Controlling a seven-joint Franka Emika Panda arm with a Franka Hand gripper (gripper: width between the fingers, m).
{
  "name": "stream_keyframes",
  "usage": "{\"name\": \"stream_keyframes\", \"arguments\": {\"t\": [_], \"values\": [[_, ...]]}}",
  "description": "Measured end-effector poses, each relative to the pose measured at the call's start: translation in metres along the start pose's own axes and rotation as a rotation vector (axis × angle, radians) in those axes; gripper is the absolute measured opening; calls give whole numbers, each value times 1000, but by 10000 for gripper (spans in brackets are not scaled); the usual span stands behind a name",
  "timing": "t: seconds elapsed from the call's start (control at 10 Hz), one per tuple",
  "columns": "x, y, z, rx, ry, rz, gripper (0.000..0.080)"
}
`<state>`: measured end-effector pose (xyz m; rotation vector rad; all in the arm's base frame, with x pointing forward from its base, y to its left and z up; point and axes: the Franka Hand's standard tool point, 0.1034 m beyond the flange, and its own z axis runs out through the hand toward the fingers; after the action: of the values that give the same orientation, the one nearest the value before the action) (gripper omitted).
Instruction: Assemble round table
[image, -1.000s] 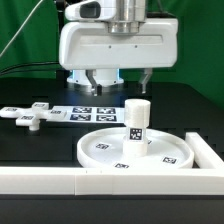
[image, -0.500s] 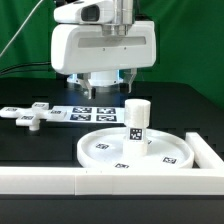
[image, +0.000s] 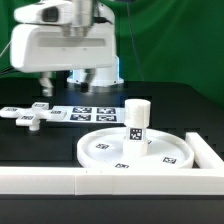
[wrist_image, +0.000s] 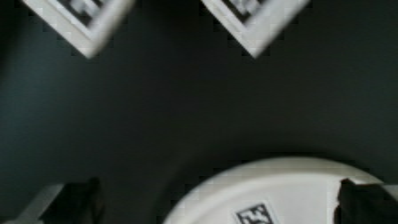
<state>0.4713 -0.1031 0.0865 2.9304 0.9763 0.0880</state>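
Note:
The large rimmed round disc (image: 150, 152) lies flat at the front of the table, toward the exterior view's right. The short cylindrical post (image: 137, 118) stands upright on it. The flat cross-shaped piece (image: 29, 116) lies on the table at the exterior view's left. My gripper (image: 66, 84) hangs open and empty above the table in front of the cross-shaped piece, touching nothing. In the wrist view the gripper (wrist_image: 217, 204) shows both fingertips (wrist_image: 71, 200) spread wide. Part of the disc (wrist_image: 294, 190) with one tag lies between them, far below.
The marker board (image: 86, 113) lies flat between the cross-shaped piece and the disc; two of the cross-shaped piece's tags (wrist_image: 249, 20) show in the wrist view. A long white rail (image: 90, 181) runs along the front and up the right side (image: 207, 153). A green backdrop stands behind.
The arm has swung toward the exterior view's left, from behind the post to in front of the cross-shaped piece. The gripper stays open. The parts have not moved.

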Motion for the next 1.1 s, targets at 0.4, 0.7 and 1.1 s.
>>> {"name": "stream_keyframes", "arguments": {"t": [0.4, 0.7, 1.1], "values": [[-1, -2, 3, 7, -6, 15, 649], [-45, 1, 26, 18, -49, 47, 649], [-62, 8, 37, 27, -66, 29, 649]]}}
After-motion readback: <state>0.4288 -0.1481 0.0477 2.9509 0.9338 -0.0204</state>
